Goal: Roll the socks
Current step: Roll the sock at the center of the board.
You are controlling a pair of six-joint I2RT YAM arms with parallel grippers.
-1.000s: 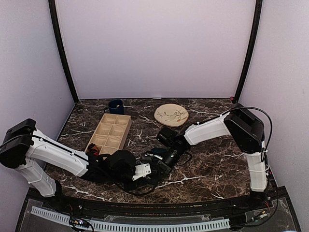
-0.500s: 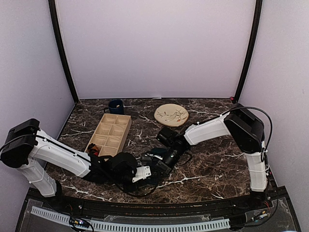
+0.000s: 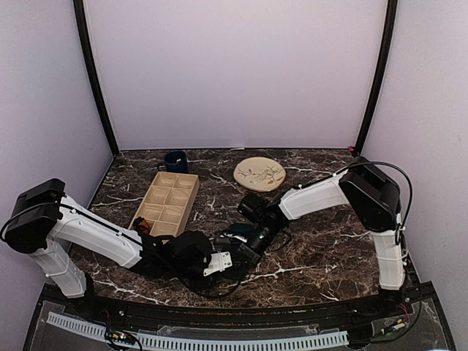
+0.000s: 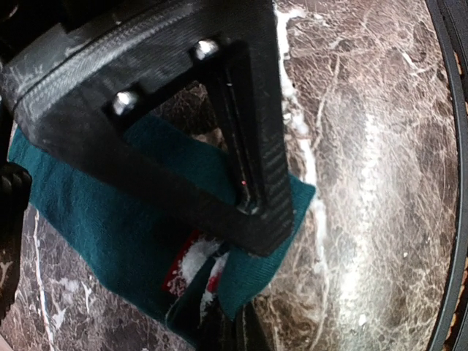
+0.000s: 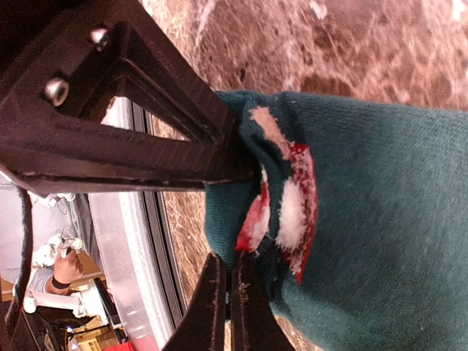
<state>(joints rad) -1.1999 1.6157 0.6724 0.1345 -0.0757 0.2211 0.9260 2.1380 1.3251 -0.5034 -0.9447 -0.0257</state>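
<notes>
Left hand (image 4: 241,281) now clamps teal sock (image 4: 102,219); red tag (image 5: 301,191) visible close-up.

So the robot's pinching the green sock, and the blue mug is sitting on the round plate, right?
No. The top view shows the mug standing on the table behind the wooden tray, well apart from the plate. The robot is pinching the green sock, yes.

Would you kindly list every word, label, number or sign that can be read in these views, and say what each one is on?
No text can be read in any view.
On the teal sock, the red and white tag: its print is too blurred to read.
On the round plate: a painted pattern only, no lettering that can be made out.
</notes>
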